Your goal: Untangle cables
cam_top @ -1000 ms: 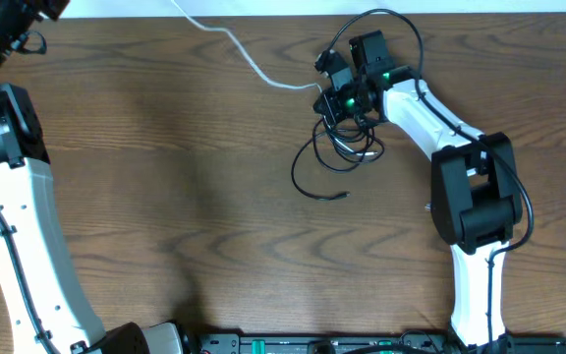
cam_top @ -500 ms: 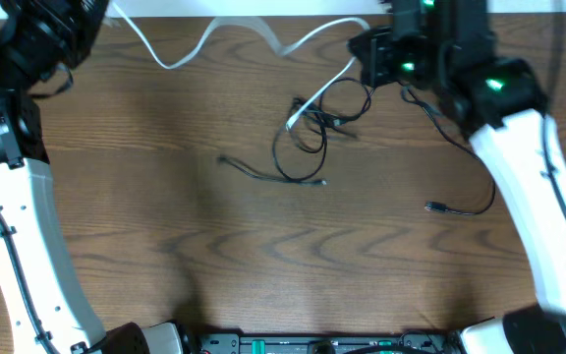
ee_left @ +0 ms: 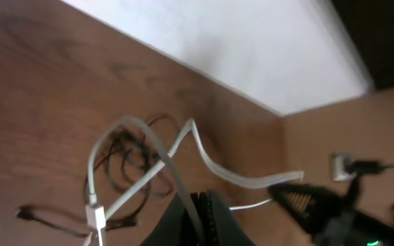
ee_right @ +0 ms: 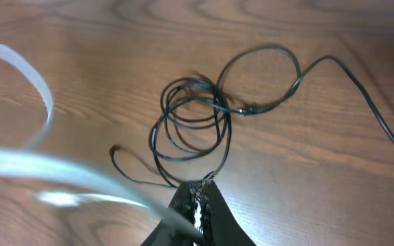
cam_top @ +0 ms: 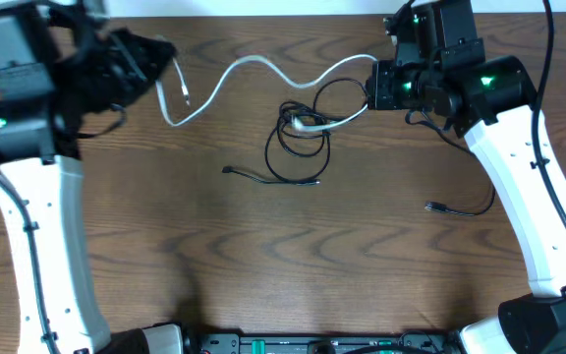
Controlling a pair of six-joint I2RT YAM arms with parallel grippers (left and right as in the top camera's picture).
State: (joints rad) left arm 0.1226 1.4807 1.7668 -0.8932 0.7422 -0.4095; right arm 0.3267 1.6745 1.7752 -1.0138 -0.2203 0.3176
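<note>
Brown wood-grain tabletop point(cam_top: 214, 265) fills the overhead view, with a pale wall edge along the 12 o'clock side.

The white cable point(cam_top: 254, 64) lies with its long axis from 9 o'clock to 3 o'clock, in waves between the two arms. The left tool point(cam_top: 168, 57) has one end region of it, and a short tail with a small plug point(cam_top: 184, 96) hangs down toward 6 o'clock. The right tool point(cam_top: 373, 84) has the other side. From there a second stretch of white cable goes toward 8 o'clock and ends in the air, clear of the black coil point(cam_top: 301, 138).

This is the relation that matters, in my judgement: the coil lies at about 8 o'clock from the right tool and about 4 o'clock from the left tool. It is nearer to the right arm, and the white end passes over its loops. The white cable is already free of it, while the coil stays on the tabletop.

Both tools are pressed together. In the left wrist view the fingers point(ee_left: 207, 215) meet with the white cable running in between them, so it pinches this cable. In the right wrist view the picture is blurred, but the white band enters the closed fingers there too, so it seems to pinch the same cable.

A black cable point(cam_top: 470, 208) runs on from the coil to about 5 o'clock from the right tool, untouched.
</note>
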